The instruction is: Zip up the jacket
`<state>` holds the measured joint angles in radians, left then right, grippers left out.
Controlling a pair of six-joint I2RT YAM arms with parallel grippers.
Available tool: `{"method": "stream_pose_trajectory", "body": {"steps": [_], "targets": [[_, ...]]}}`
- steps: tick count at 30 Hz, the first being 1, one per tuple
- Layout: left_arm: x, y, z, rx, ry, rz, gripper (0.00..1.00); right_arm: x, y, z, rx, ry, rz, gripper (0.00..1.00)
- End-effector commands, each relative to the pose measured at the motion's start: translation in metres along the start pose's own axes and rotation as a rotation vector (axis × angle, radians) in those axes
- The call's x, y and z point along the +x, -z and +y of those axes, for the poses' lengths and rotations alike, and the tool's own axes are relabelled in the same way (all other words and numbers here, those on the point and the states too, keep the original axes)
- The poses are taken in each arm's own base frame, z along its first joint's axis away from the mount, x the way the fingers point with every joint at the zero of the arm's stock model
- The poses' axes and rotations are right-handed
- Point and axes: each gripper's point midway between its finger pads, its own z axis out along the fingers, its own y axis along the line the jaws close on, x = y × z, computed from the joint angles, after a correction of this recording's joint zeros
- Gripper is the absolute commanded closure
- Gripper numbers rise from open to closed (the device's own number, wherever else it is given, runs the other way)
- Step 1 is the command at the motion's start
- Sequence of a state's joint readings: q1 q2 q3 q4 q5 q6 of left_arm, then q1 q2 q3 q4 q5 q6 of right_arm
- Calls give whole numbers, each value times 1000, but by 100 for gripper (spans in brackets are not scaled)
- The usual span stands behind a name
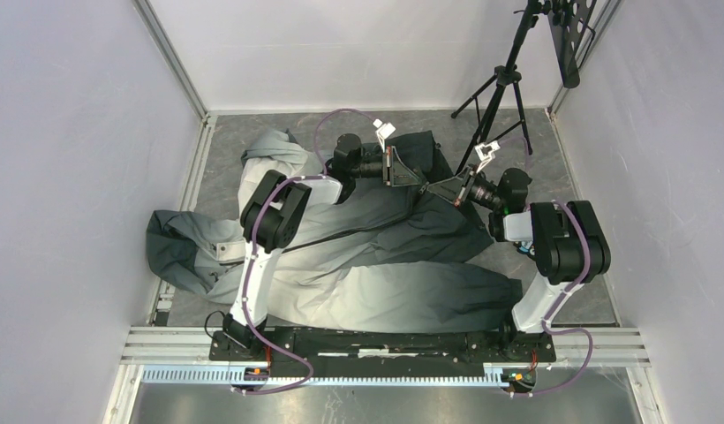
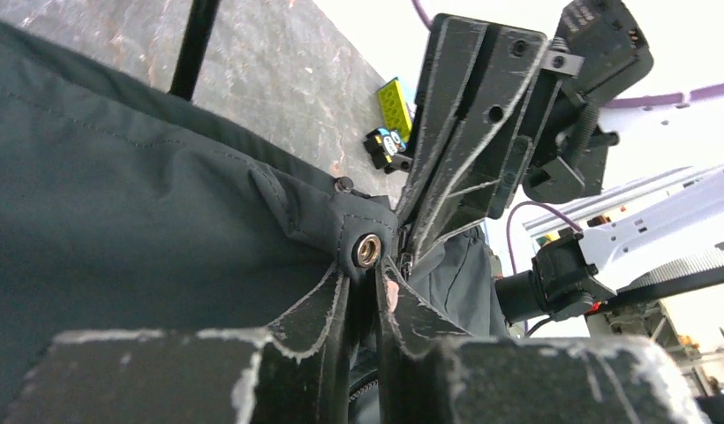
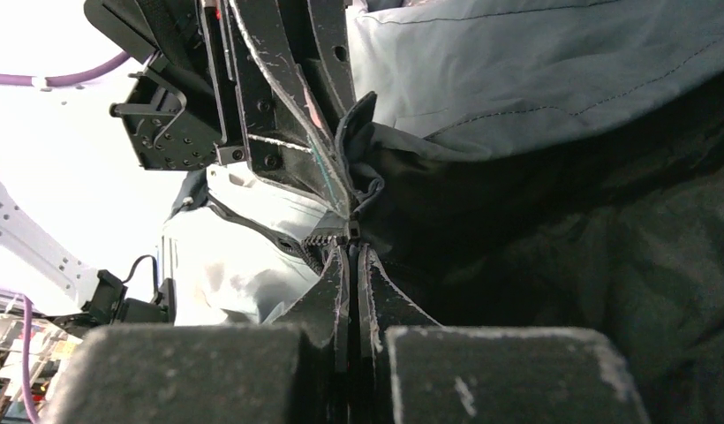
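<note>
Grey table (image 1: 226, 132), far edge: left gripper (image 2: 372, 274) is letting go of the jacket (image 1: 385, 283) beside a snap (image 2: 369, 250), right gripper (image 3: 350, 252) pinches the zip slider (image 3: 350, 231); seemingly the whole zip is left to close.

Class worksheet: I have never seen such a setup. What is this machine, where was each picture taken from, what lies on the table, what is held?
Two robot arms are bolted at the near edge of the table. One picture looks down from above; the other two come from cameras on each wrist, showing that arm's own fingers. A grey-to-black jacket lies on the table; a tripod stands behind. The left gripper is slightly open around dark fabric beside a metal snap. The right gripper is shut on the jacket at its zipper teeth.
</note>
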<state>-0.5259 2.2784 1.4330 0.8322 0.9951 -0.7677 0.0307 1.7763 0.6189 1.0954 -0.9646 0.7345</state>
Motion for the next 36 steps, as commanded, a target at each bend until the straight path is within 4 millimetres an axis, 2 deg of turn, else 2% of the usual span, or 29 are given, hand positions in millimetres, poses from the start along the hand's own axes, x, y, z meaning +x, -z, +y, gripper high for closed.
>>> {"method": "stream_pose_trajectory", "body": {"steps": [1,4,8,9,10,11,12,14,16,19,22,24,27,29,31,36], "targets": [[-28,7,-15,-69,-47,-52,70,-20,-2,10,15,107,-41,100],[-32,19,-8,-138,-14,-73,55,-23,-1,13,14,121,-50,100],[-37,31,-10,-201,40,-103,44,-23,0,15,9,121,-53,100],[-35,35,-5,-255,75,-104,41,-23,0,17,4,118,-55,100],[-34,40,-2,-304,113,-100,36,-23,0,18,-5,118,-59,100],[-33,44,1,-352,149,-103,25,-24,0,20,-12,112,-62,100],[-31,48,1,-391,188,-100,22,-24,0,20,-13,111,-63,100],[-24,57,-1,-456,298,-113,23,-24,0,20,-9,112,-63,100],[-18,58,-12,-448,427,-149,25,-24,0,19,-4,110,-63,100],[-23,52,-36,-357,607,-242,30,-23,0,17,4,102,-61,100],[-24,42,-55,-297,713,-321,35,-22,0,16,8,98,-62,100],[-23,36,-59,-305,747,-359,35,-21,0,16,8,97,-62,100],[-19,27,-59,-315,768,-394,35,-22,0,16,9,98,-63,100],[-18,24,-57,-302,780,-440,40,-21,0,16,8,97,-61,100],[-20,21,-54,-288,785,-476,41,-21,0,16,9,95,-62,100],[-19,10,-52,-271,808,-498,51,-22,0,16,8,94,-63,100]]}}
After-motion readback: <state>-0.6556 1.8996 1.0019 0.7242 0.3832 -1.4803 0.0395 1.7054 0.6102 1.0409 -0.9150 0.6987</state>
